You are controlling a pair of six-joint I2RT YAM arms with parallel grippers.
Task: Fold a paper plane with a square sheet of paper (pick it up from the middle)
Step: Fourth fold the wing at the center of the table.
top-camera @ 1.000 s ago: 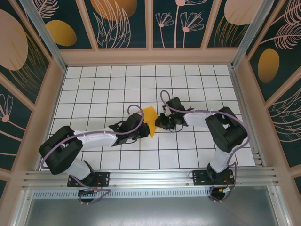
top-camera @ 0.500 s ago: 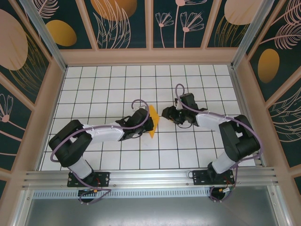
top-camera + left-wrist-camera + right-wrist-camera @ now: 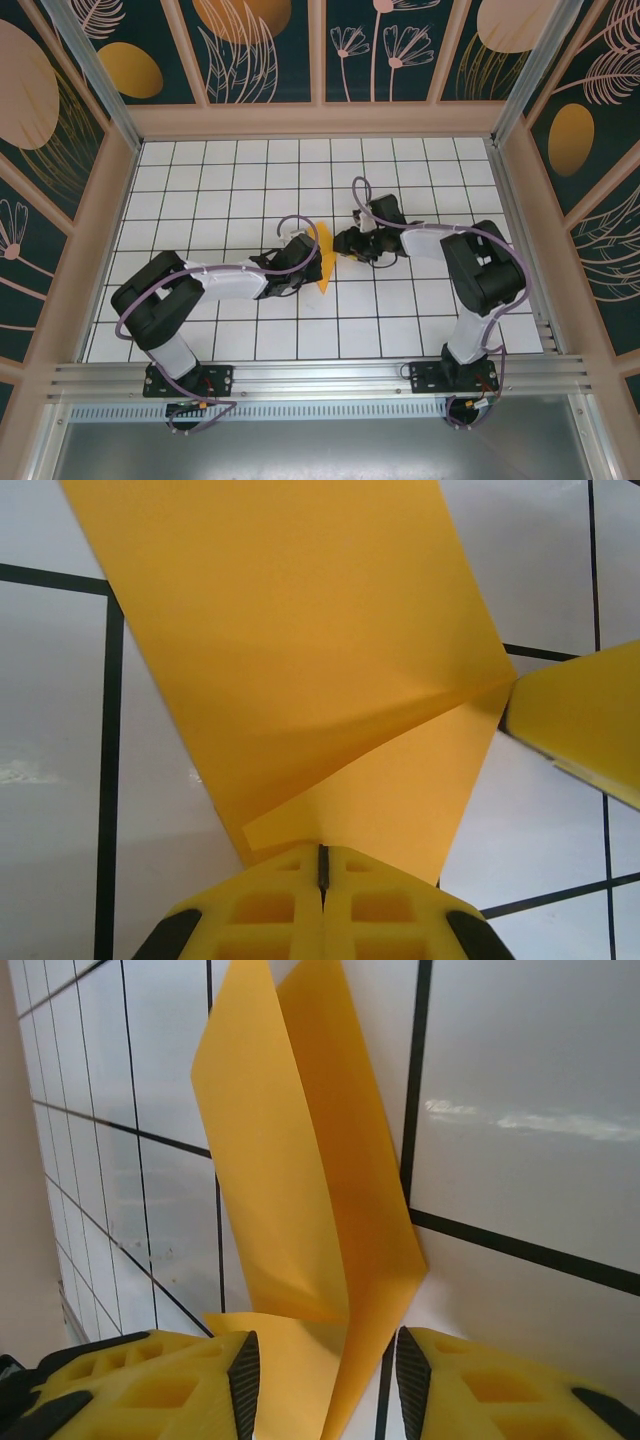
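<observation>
The square sheet of paper [image 3: 324, 266] is an orange-yellow creased, pointed shape standing up at the middle of the gridded table. My left gripper [image 3: 308, 262] is shut on its near edge. In the left wrist view the paper [image 3: 300, 650] fans out from the closed left gripper [image 3: 322, 858], folded flap on top. My right gripper [image 3: 342, 243] is at the paper's right side, open. In the right wrist view the paper's [image 3: 300, 1180] lower fold hangs between the spread fingers of the right gripper [image 3: 325, 1380], unclamped. One right finger [image 3: 585, 725] touches the paper's corner in the left wrist view.
The white tiled table [image 3: 230, 180] is boxed in by patterned walls with wooden frames [image 3: 115, 190] on three sides. An aluminium rail [image 3: 320, 375] with both arm bases runs along the near edge.
The right gripper let go, drew back to the right, then came back to the paper with its jaws open. The left arm carried the paper slightly toward the far side of the table.
</observation>
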